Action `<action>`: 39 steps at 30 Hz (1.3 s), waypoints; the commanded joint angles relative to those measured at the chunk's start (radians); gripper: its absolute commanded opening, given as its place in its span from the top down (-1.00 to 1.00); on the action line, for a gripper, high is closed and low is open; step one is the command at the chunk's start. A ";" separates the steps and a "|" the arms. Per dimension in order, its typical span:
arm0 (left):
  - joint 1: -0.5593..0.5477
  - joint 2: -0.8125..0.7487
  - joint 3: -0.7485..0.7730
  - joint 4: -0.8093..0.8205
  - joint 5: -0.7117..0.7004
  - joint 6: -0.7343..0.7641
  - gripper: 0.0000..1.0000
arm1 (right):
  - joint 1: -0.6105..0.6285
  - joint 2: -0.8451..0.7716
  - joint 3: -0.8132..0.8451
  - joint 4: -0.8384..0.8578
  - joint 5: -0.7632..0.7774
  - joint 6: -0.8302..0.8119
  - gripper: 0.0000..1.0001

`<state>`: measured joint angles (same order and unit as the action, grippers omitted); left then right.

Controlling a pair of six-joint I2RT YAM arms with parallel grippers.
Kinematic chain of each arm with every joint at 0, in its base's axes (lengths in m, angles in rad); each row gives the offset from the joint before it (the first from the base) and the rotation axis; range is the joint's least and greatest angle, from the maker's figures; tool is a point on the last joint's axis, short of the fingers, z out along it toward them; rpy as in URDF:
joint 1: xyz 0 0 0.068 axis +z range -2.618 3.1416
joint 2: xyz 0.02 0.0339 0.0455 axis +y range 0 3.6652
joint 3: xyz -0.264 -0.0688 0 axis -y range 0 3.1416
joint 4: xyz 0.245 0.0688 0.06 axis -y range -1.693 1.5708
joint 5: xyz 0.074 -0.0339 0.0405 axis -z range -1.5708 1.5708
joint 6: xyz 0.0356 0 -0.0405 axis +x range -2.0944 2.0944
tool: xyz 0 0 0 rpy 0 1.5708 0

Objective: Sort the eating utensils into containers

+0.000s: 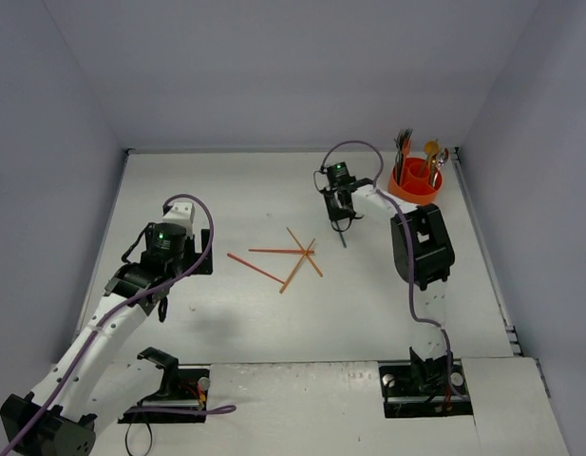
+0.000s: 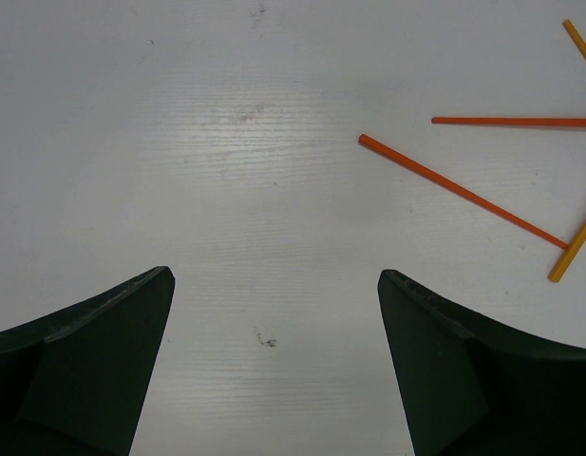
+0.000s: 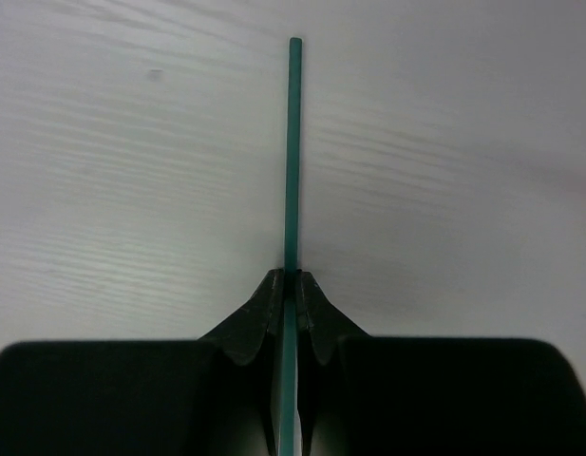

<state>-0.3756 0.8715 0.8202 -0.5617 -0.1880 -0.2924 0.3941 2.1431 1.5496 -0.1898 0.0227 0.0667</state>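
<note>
The right pincer (image 3: 293, 277) is clamped on a thin teal stick (image 3: 293, 142). Its two fingers are pressed together on the stick's lower part, and the rest of the stick runs straight out ahead of them. From above, this pincer (image 1: 342, 226) sits over the far half of the tabletop (image 1: 226, 190), right of its middle line. The teal stick (image 1: 343, 238) points down and toward the near edge. Whether its tip touches the surface cannot be told.

The orange holder (image 1: 413, 196) stands in the far right corner, just beside the right arm's wrist. Several utensils (image 1: 405, 144) stand upright in it, among them a gold spoon (image 1: 431, 150). The dark ones stand in its left part, but which compartment the gold spoon occupies is too small to make out.

Four orange sticks (image 1: 294, 253) lie loose near the middle of the tabletop. Three cross one another in a rough star, and the fourth (image 1: 255, 269) lies slanted just to their left (its right end comes close to the others).

The left pincer (image 2: 274, 274) hangs over bare tabletop toward the left edge. Its fingers stand wide apart with nothing between them. Its wrist view shows the near end of the slanted stick (image 2: 463, 190) ahead and to the right, well apart from both fingertips.
</note>
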 commanded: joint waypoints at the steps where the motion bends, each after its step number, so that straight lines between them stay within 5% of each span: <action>1: 0.004 -0.003 0.033 0.034 -0.018 -0.002 -0.74 | -0.079 -0.165 0.012 -0.019 -0.051 -0.104 1.00; 9: 0.004 -0.008 0.034 0.036 -0.028 -0.002 -0.74 | -0.214 -0.406 0.002 0.193 0.001 -0.086 1.00; 17: 0.004 -0.003 0.033 0.037 -0.041 -0.001 -0.74 | -0.338 -0.506 -0.072 0.598 0.149 -0.067 1.00; 27: 0.004 0.025 0.030 0.035 -0.055 0.004 -0.74 | -0.444 -0.406 -0.134 0.923 0.146 -0.060 1.00; 39: 0.004 0.066 0.028 0.032 -0.064 0.006 -0.74 | -0.459 -0.252 -0.180 1.069 0.145 -0.005 1.00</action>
<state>-0.3756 0.9344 0.8203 -0.5629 -0.2308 -0.2920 -0.0624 1.8936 1.3746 0.7034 0.1528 0.0379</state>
